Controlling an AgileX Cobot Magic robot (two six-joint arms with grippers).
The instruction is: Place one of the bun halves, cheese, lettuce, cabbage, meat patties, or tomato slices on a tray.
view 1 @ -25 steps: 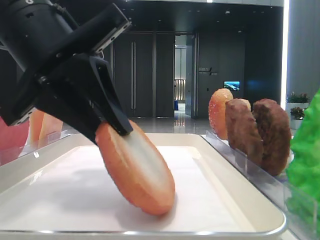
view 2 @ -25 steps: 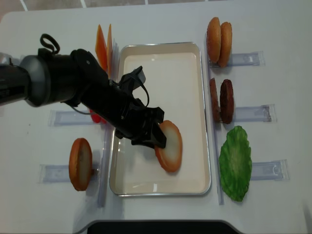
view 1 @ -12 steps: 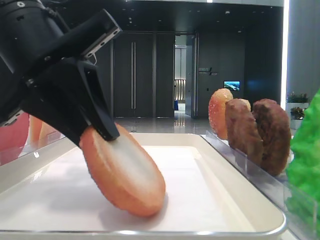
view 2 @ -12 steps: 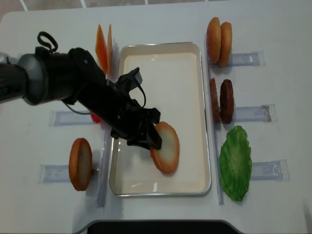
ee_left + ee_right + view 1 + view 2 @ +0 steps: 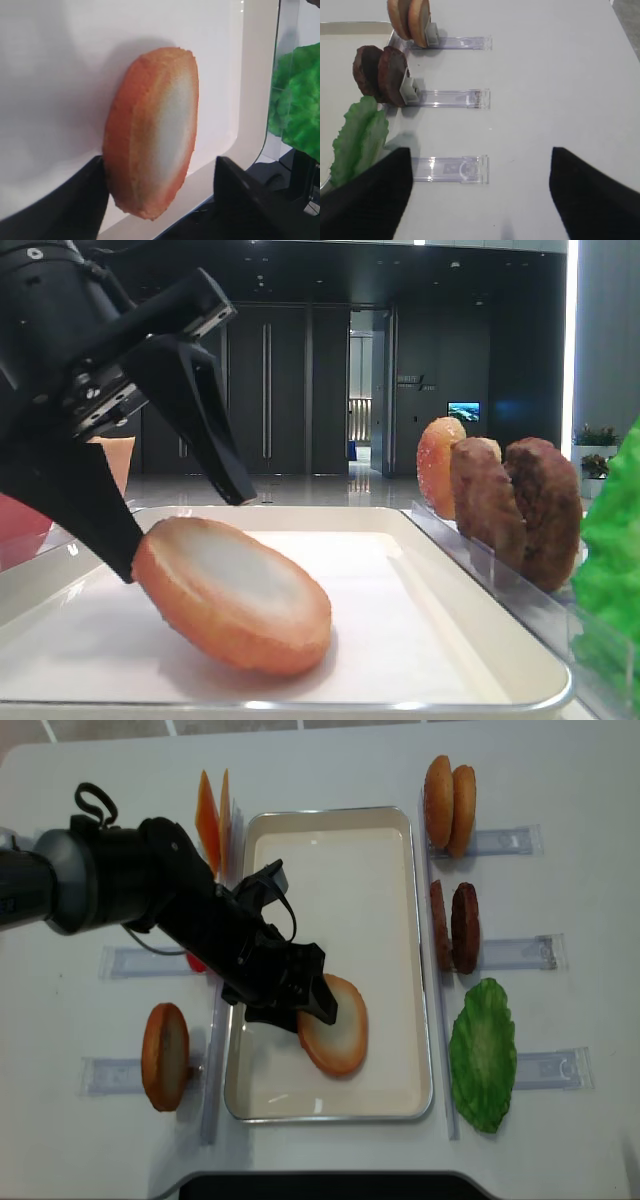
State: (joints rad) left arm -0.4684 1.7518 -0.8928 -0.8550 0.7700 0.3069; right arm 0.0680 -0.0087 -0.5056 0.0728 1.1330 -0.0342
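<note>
Because the left gripper (image 5: 170, 445) stands with jaws wide apart in the high exterior view, the bun half (image 5: 232, 595) lies free on the tray (image 5: 440, 640), pale face up and a bit tilted, so I judge it is just released. In the right wrist view, the right gripper (image 5: 480, 195) hangs wide and empty, well apart from the tray, w/ meat patties (image 5: 380, 75) in their rack. In the left wrist view, fingers (image 5: 65, 205) flank the bun, not pressing. In the overhead view, the bun sits in the tray's near part; lettuce (image 5: 482, 1055) is beside the tray.
</note>
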